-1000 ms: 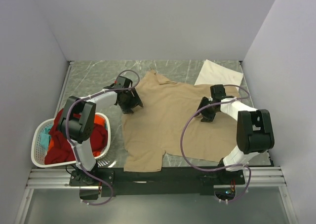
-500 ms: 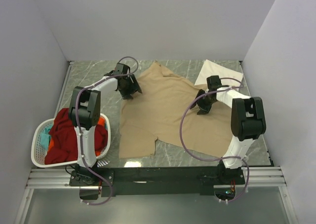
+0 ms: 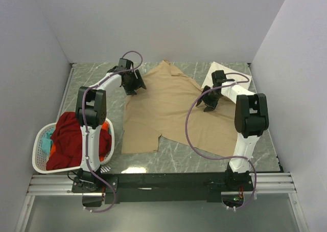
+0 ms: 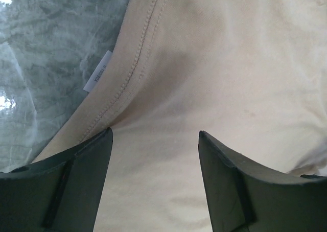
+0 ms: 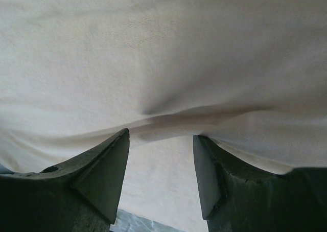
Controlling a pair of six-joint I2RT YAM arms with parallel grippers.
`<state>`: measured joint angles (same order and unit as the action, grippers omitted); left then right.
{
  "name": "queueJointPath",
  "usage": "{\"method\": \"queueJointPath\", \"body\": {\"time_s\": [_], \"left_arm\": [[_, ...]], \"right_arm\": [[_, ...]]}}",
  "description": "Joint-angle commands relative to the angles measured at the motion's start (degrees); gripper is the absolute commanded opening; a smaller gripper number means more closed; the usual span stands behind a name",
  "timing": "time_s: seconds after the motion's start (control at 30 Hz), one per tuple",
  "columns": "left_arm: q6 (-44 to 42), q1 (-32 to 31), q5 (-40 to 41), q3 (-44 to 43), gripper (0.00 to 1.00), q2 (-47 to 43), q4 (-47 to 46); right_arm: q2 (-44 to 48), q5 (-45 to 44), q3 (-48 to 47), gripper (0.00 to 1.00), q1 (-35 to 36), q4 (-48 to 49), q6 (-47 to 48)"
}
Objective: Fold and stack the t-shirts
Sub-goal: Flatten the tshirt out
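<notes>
White laundry basket (image 3: pixel 40 163) sits well off to the near-left of the left gripper (image 3: pixel 134 84), packed with a red shirt (image 3: pixel 69 140) plus bits of an orange shirt (image 3: pixel 104 125) and a teal shirt (image 3: pixel 47 139).

Tan t-shirt (image 3: pixel 163 112): plain, matte, spread flat on the marble table (image 3: pixel 92 78) with soft wrinkles. It fills the space between the two grippers and runs from them toward the bases. One point is at the far end and a wide uneven edge at the near end, so the long axis runs far to near, slanting right. Can't tell which end is the collar. The left wrist view shows a double-stitched hem with a small white tag (image 4: pixel 97 77).

Left arm is stretched far forward, wrist bent right, gripper on the shirt's far-left edge. Its fingers are apart with cloth across the gap and nothing visibly clamped.

Right gripper (image 3: pixel 208 103) is on the shirt's right side, arm stretched forward, wrist bent left. Fingers are apart, with a crease running between the tips.

Cream-white folded shirt (image 3: pixel 231 69) lies just beyond and to the right of the right gripper.
</notes>
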<state>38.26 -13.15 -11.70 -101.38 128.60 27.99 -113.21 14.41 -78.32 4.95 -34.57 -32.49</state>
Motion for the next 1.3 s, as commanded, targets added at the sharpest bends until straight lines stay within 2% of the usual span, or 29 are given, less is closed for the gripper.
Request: {"method": "queueJointPath", "body": {"time_s": [0.0, 0.2, 0.53, 0.63, 0.9, 1.27], "left_arm": [[-1.7, -0.1, 0.2, -1.7, 0.74, -4.8, 0.6], [-1.3, -0.6, 0.7, 3.9, 0.74, -14.9, -0.2], [-0.5, -0.7, 1.0, 25.0, 0.74, -26.0, -1.7], [-0.4, -0.7, 1.8, 28.6, 0.74, -28.0, -2.8], [1.5, -0.7, -0.4, 29.1, 0.74, -25.1, -6.2], [1.8, -0.5, -0.2, 27.0, 0.74, -17.3, -7.0]], "right_arm": [[3.7, 0.3, -1.7, 0.6, 0.3, -1.5, 1.2], [11.3, 2.1, 2.1, 0.6, 0.9, -0.3, 0.7], [19.5, 0.4, 15.6, 0.6, 2.5, 4.1, 0.3], [21.2, -0.8, 18.4, 0.6, 2.6, 4.8, 0.8], [20.1, -1.6, 23.0, 0.59, 2.5, 7.1, 0.9], [15.2, -4.8, 20.8, 0.59, 2.0, 5.9, 1.7]]}}
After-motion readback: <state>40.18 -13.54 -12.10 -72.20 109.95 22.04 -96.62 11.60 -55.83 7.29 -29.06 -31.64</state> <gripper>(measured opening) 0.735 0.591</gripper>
